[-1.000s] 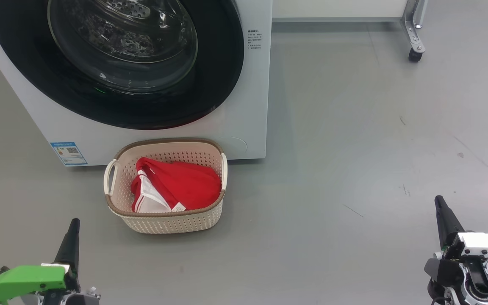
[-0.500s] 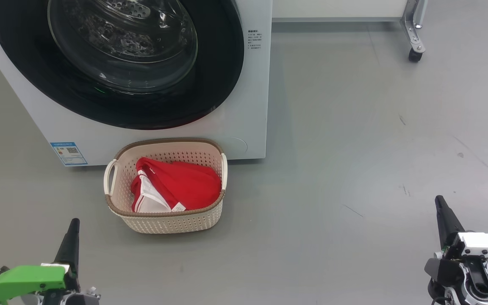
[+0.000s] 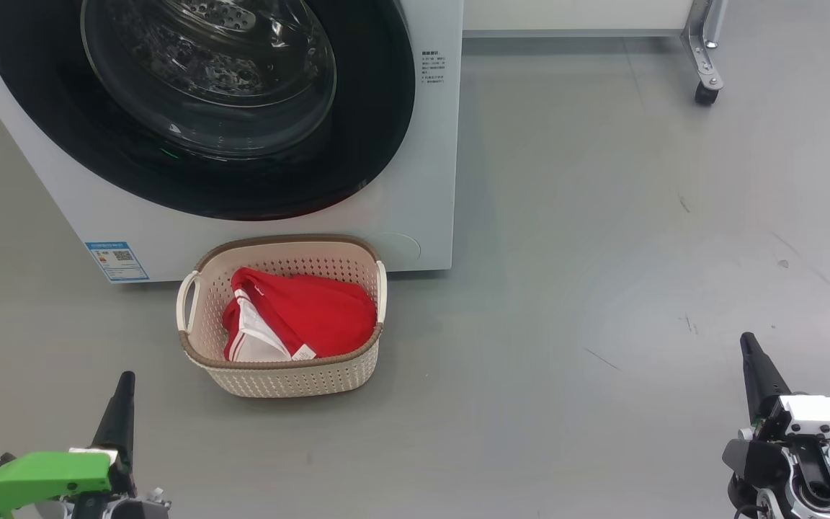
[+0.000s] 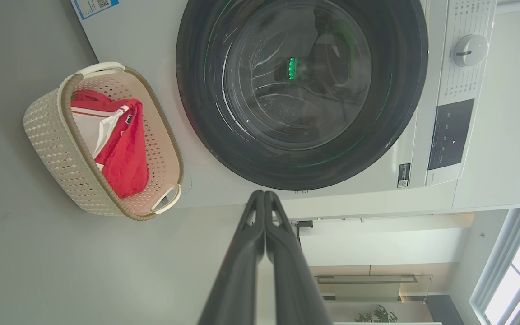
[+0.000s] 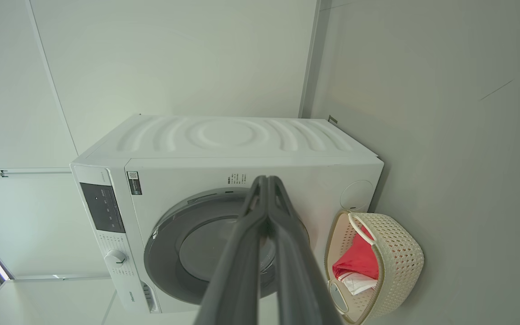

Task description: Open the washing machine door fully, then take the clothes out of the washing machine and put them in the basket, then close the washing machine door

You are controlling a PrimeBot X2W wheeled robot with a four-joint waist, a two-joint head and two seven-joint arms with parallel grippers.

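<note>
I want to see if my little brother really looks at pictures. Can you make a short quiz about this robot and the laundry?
1. True or false: the washing machine door is closed.
2. Pick one: where are the red clothes? A in the drum, B in the basket, C on the floor.
3. Fill in: the left end effector and the right end effector hold nothing, and both are ____.

Key: 1 true; 2 B; 3 shut.
</note>
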